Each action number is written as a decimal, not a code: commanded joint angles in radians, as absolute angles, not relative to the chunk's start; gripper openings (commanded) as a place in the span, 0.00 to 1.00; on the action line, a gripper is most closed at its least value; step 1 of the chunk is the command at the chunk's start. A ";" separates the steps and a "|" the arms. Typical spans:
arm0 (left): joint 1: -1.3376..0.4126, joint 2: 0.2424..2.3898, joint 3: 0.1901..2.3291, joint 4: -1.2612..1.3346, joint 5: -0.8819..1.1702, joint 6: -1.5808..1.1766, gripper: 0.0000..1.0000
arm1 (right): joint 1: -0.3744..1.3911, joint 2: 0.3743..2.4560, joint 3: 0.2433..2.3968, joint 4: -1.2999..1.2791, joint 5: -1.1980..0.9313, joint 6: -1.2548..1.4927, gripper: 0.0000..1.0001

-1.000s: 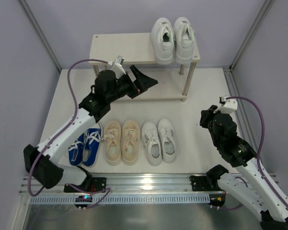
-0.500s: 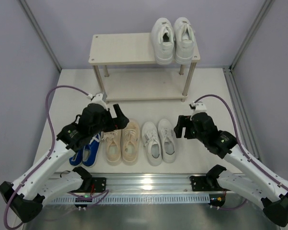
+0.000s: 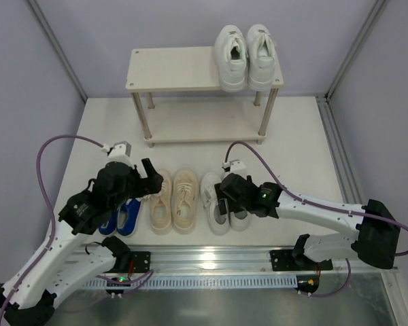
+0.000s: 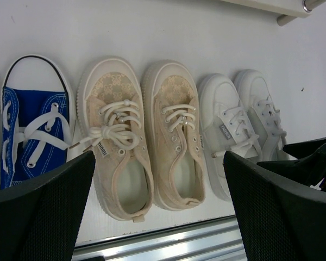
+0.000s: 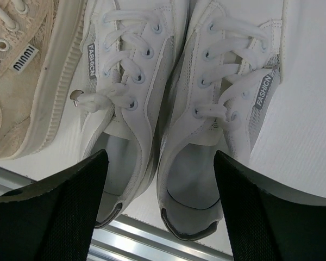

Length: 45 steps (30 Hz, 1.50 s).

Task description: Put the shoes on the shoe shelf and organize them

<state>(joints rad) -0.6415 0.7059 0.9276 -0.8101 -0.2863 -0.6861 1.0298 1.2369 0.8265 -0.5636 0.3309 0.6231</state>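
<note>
R gripper [image 5: 160,179] spread wide, empty, small white lace-up sneaker pair [image 5: 168,81] right below; L gripper [image 4: 158,179] likewise spread, beige canvas lace-up pair [image 4: 146,136] below.

Left arm [image 3: 61,238]: we note white shell links with black joint housings.
Right arm [image 3: 319,207]: same white links; a bulky black elbow block [image 3: 377,234] at its far end.
Left cable [image 3: 40,166]: mauve, thin, ending in a small pale plug [image 3: 117,148] at the wrist.
Right cable [image 3: 238,143]: we log the same mauve sheath.
Jaws: matte black, with finely grained inner faces in both wrist views.
</note>
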 commanded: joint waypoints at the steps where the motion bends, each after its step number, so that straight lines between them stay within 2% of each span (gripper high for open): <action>1: -0.644 0.677 0.945 -0.851 -0.322 -0.658 1.00 | 1.042 1.255 0.862 -0.552 0.384 0.680 0.80; 9: -0.644 0.635 0.943 -0.876 -0.339 -0.655 1.00 | 1.075 1.327 0.838 -0.514 0.370 0.715 0.77; 12: -0.644 0.681 0.946 -0.884 -0.276 -0.631 1.00 | 1.091 1.315 0.854 -0.538 0.399 0.723 0.77; 19: -0.646 0.850 0.947 -0.928 -0.177 -0.621 1.00 | 1.095 1.125 0.899 -0.617 0.440 0.692 0.79; 23: -0.672 0.929 0.925 -0.902 -0.130 -0.652 0.93 | 1.095 0.993 0.919 -0.658 0.506 0.673 0.80; 27: -0.719 1.006 0.891 -0.891 -0.187 -0.686 0.88 | 1.095 0.904 0.928 -0.701 0.561 0.661 0.81; 30: -0.730 1.009 0.890 -0.934 -0.332 -0.721 0.86 | 1.095 0.882 0.927 -0.712 0.574 0.663 0.81; 36: -0.729 1.015 1.015 -1.098 -0.492 -0.726 0.94 | 1.095 0.859 0.893 -0.695 0.571 0.647 0.82; 38: -0.709 1.029 1.074 -1.149 -0.514 -0.684 1.00 | 1.095 0.842 0.881 -0.689 0.574 0.635 0.83; 40: -0.638 1.054 1.104 -1.157 -0.482 -0.599 1.00 | 1.095 0.827 0.855 -0.663 0.574 0.623 0.84; 42: -0.572 1.075 1.101 -1.134 -0.323 -0.552 1.00 | 1.095 0.801 0.835 -0.631 0.568 0.609 0.85; 45: -0.554 1.118 1.092 -1.077 -0.173 -0.552 0.93 | 1.095 0.784 0.805 -0.614 0.555 0.604 0.85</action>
